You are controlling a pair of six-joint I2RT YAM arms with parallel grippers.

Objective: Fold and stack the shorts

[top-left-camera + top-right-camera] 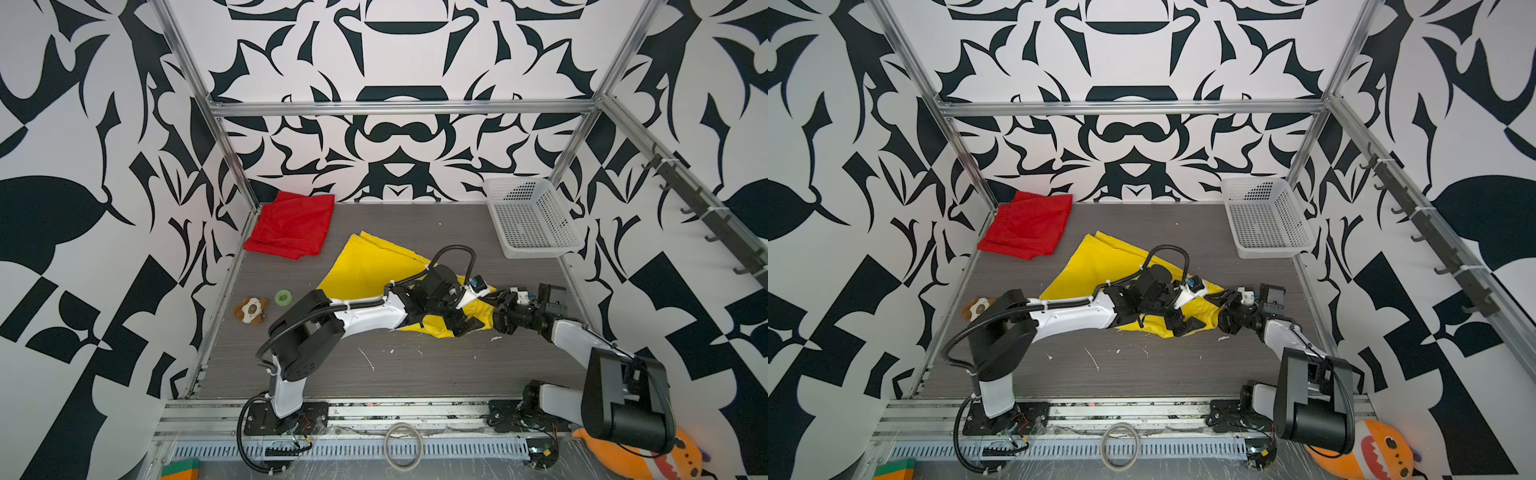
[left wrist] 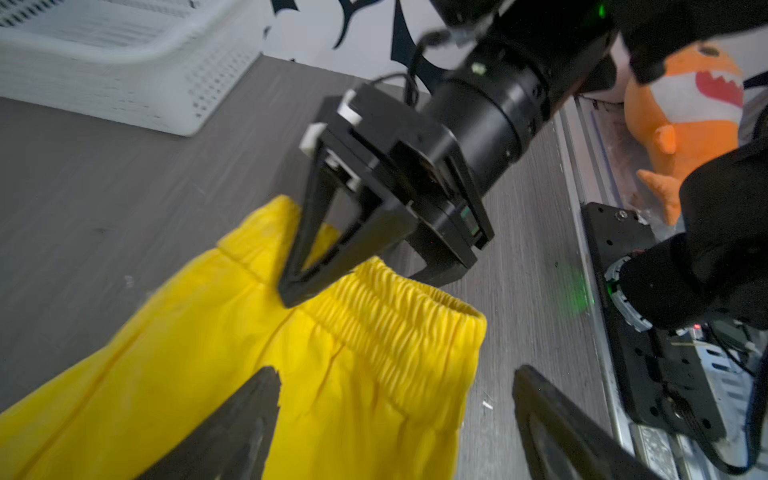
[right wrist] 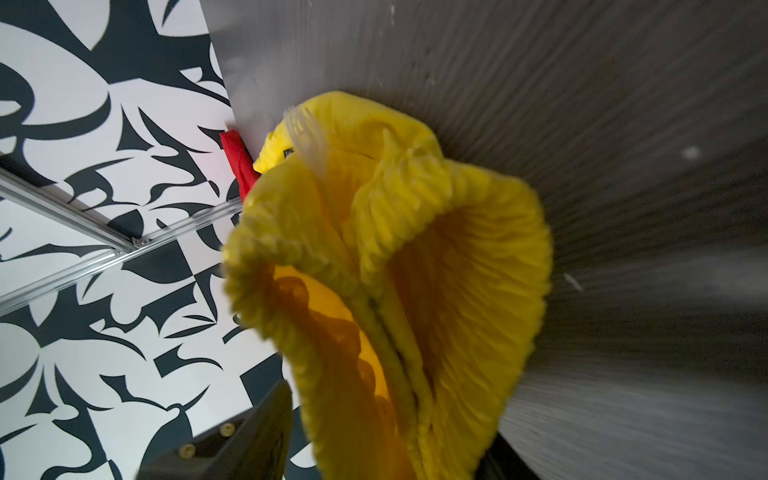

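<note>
The yellow shorts [image 1: 374,266] [image 1: 1100,266] lie spread across the middle of the table, the elastic waistband toward the right. My left gripper [image 1: 469,321] [image 2: 395,415] hangs open just over the waistband end, the fabric [image 2: 299,357] below its spread fingers [image 2: 249,419]. My right gripper [image 1: 497,315] [image 2: 365,282] comes in from the right and stands open, straddling the bunched waistband [image 3: 415,249]. In the right wrist view a gap shows between one finger [image 3: 262,440] and the cloth. The red shorts [image 1: 291,226] [image 1: 1027,226] lie folded in the far left corner.
A white perforated basket [image 1: 532,216] [image 2: 104,75] stands at the far right. A small plush toy [image 1: 250,309] and a green tape roll [image 1: 283,297] lie at the left edge. An orange plush shark [image 1: 648,461] sits off the table's front right corner.
</note>
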